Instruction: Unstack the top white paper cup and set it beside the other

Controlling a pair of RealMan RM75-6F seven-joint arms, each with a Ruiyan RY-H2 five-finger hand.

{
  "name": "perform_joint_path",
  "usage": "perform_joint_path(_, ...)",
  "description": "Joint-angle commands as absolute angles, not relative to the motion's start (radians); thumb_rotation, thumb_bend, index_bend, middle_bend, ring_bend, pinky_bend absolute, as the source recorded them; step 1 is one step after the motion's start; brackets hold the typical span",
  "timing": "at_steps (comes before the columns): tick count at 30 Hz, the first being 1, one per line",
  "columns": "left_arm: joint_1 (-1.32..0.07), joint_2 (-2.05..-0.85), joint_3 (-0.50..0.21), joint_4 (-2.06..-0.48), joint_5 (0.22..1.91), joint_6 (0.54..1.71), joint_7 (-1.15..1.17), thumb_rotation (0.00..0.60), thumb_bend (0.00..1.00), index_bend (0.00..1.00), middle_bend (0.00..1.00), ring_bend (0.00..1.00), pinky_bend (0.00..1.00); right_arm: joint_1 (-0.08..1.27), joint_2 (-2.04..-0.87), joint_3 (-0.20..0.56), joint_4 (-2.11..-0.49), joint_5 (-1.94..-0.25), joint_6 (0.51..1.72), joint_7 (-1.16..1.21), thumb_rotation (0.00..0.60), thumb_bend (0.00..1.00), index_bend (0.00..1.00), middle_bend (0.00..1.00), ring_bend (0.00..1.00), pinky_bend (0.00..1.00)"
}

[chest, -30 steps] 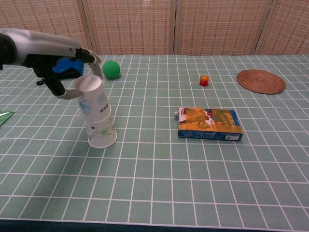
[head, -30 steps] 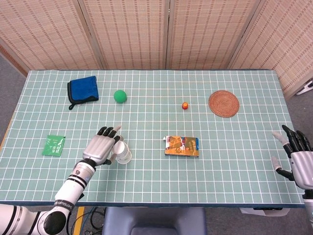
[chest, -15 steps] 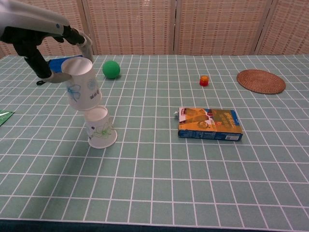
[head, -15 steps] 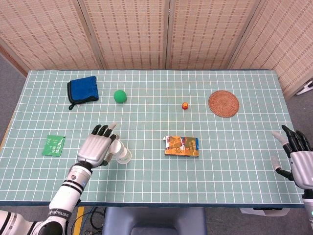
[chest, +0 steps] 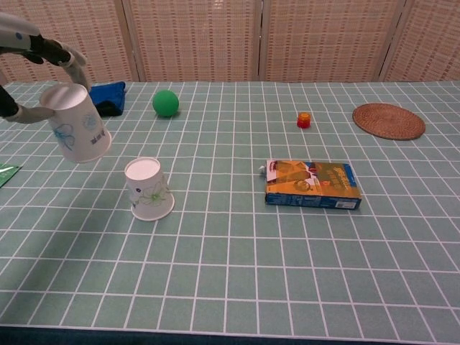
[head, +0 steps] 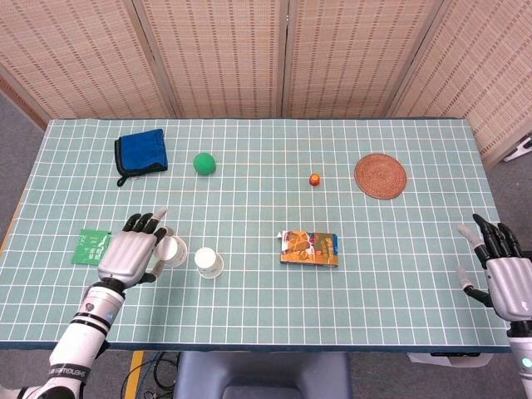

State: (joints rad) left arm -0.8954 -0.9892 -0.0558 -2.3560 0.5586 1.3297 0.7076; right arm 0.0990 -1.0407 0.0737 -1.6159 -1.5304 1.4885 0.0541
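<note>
White cups (chest: 149,189) with flower prints — blue on the lifted cup (chest: 75,132), green below.

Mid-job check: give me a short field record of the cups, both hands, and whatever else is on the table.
lifted cup: white paper cup, held above the table, upside down and tilted, apart from the other
held by: left hand
second cup: upside down on the table, to the right of the lifted one
right hand: fingers spread, holding nothing, near the table's right edge
step left: lifted cup not yet set down
other items: blue cloth, green ball, orange box, woven coaster, small orange cap, green packet
</note>
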Motion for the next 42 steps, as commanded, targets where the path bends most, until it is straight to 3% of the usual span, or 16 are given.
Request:
perform_joint_path(1,-0.847,-0.966,-0.025,-2.348,0.616,1.315,0.658,0.6,0.45,0.32,0.0,0.0,0.0,0.1,-1.044,0.072,-1.619,-1.533,1.487,0.047,0.6,0.39,0.13,0.01,0.05,0.02)
perform_joint_path(10,-0.758,-0.973,0.008,-2.241,0.745,1.233,0.523,0.6,0.45,0.32,0.0,0.0,0.0,0.103,-1.05,0.065,-1.622,-1.535,1.476,0.034,0.6,0.39,0.13,0.01,0.05,0.02)
perform_joint_path(42,-0.691,-1.166,-0.031,-1.872,0.862,0.964,0.258,0.6,0.45,0.33,0.0,0.0,0.0,0.101,-1.029,0.062,-1.616,-1.555,1.49,0.088,0.6,0.39,0.13,0.01,0.05,0.02)
